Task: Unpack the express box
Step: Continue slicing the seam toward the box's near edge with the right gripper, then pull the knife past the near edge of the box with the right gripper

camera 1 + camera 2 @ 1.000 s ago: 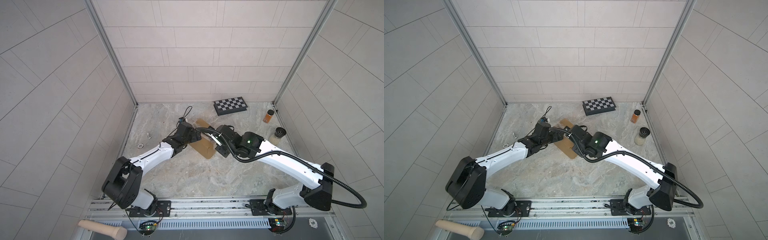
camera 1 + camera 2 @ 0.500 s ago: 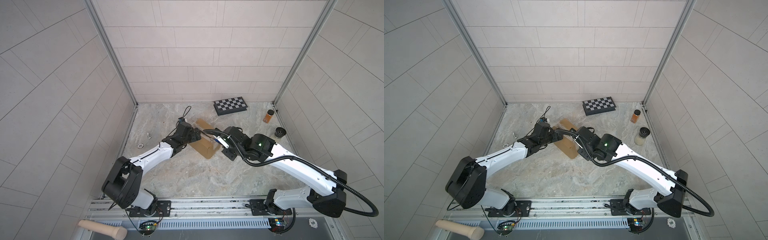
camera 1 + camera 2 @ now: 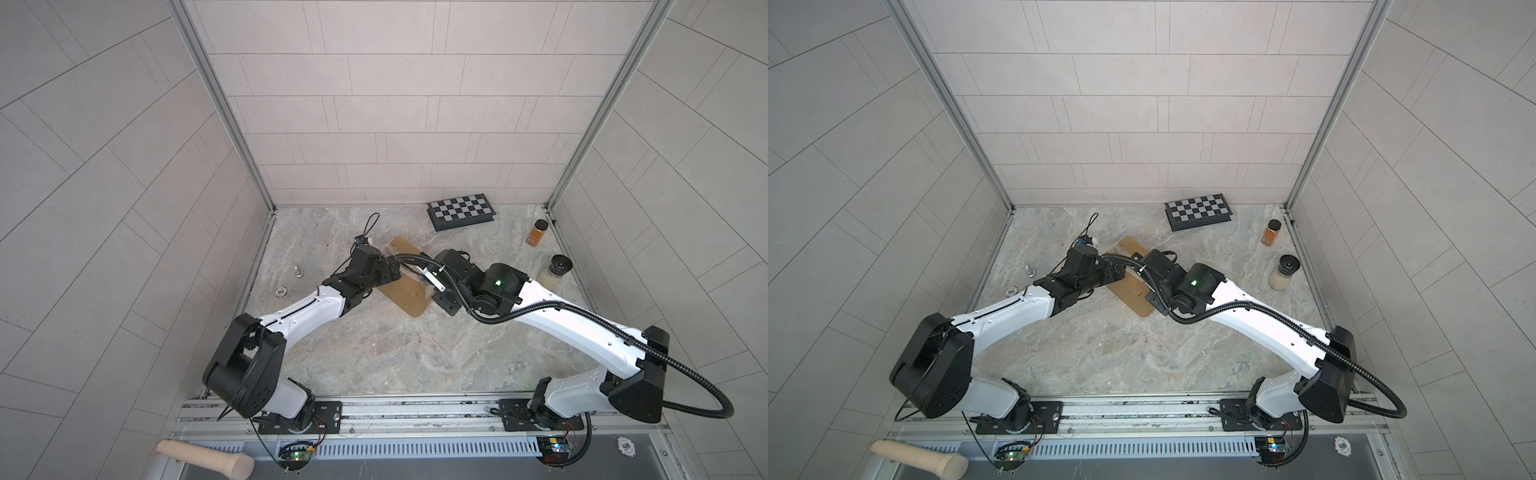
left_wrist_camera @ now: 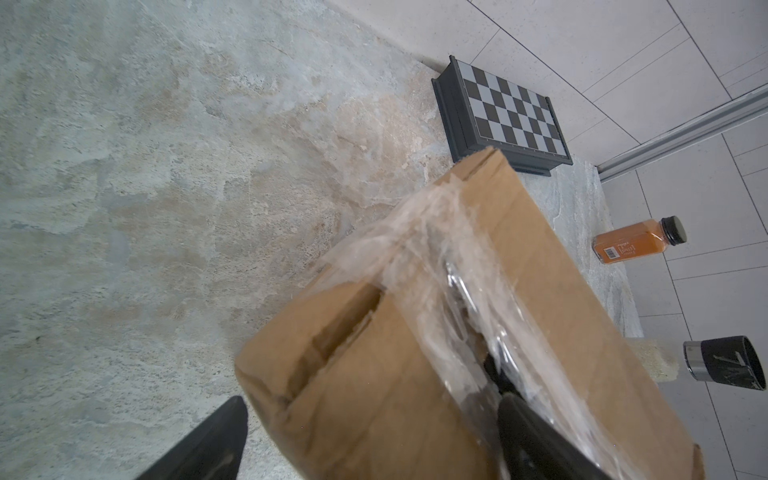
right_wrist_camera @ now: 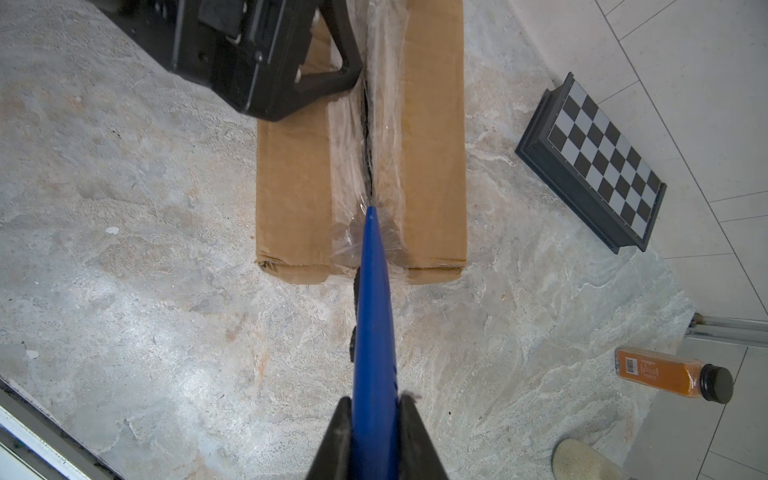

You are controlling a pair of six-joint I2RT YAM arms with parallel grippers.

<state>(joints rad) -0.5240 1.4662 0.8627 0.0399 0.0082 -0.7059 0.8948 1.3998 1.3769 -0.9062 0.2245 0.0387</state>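
Note:
The express box [image 3: 409,293] [image 3: 1133,297] lies flat mid-table, a brown carton with clear tape along its top seam. My left gripper [image 3: 392,268] [image 4: 370,401] stands open over the box's far end. One finger [image 4: 532,436] rests on the taped seam and the other [image 4: 216,440] hangs beside the box's side. My right gripper [image 5: 374,401] [image 3: 442,286] is shut on a blue-handled cutter [image 5: 372,311]. Its tip touches the seam near the box's [image 5: 432,166] near end. Beyond the tip the tape shows a dark slit.
A checkered case [image 3: 461,211] lies by the back wall. An orange spice bottle [image 3: 538,232] and a black-lidded jar [image 3: 555,272] stand at the right wall. A small metal piece [image 3: 298,271] and a chip [image 3: 281,292] lie at the left. A wooden handle [image 3: 203,453] lies below the front rail.
The right arm shifted a little to the right half a second ago and has moved back left, with the cutter still at the box. The left arm and box have not moved.

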